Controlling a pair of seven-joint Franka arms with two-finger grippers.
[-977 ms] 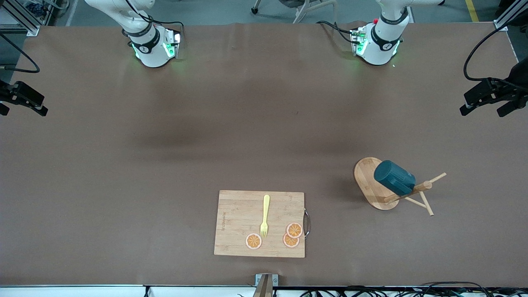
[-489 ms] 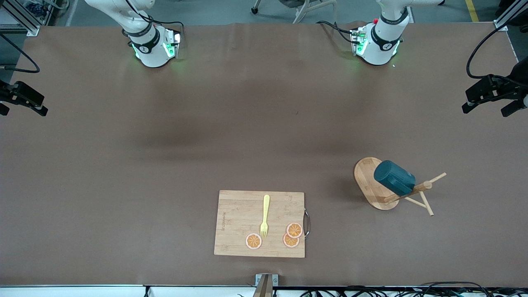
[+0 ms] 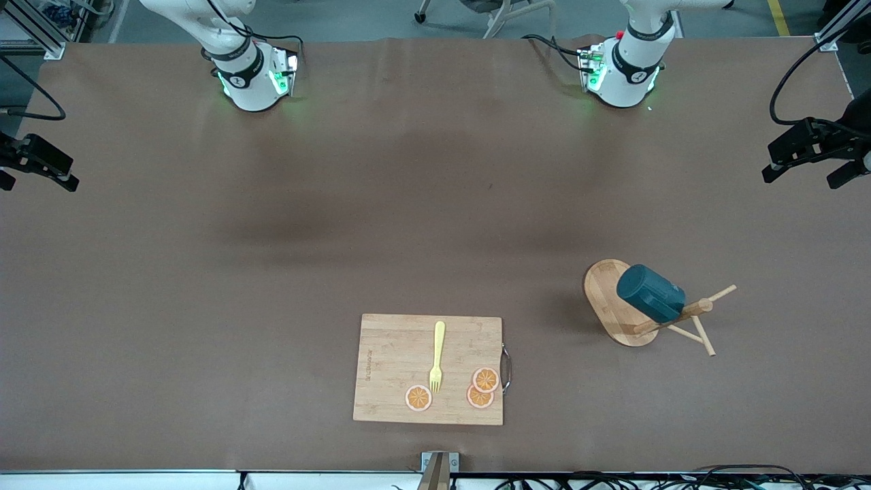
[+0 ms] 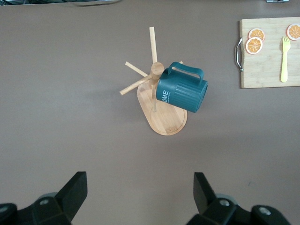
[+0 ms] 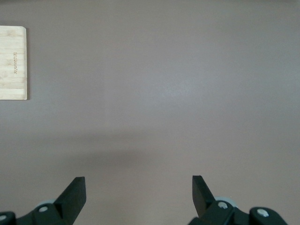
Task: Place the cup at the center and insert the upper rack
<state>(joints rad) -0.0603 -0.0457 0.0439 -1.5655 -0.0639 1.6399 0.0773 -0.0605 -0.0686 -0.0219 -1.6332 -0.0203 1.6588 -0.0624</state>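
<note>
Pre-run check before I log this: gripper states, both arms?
Left gripper: open, holding nothing, high over the table short of the cup.
Right gripper: open, holding nothing, over bare table.

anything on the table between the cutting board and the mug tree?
Nothing: bare brown table between the cutting board and the mug tree, with the cup hanging on it. Front view shows it.
</note>
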